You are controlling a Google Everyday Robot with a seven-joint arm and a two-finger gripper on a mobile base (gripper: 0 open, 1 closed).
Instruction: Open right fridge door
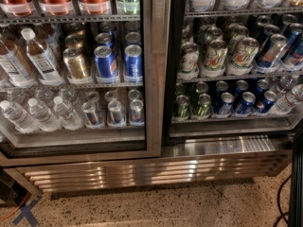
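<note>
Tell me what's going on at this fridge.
The left door is shut over bottles and cans. On the right side, the cans and the steel sill look uncovered. The right door therefore seems swung open, and is probably the dark strip at the picture's right edge. The gripper is not in view, so nothing shows it touching the fridge at this moment.
</note>
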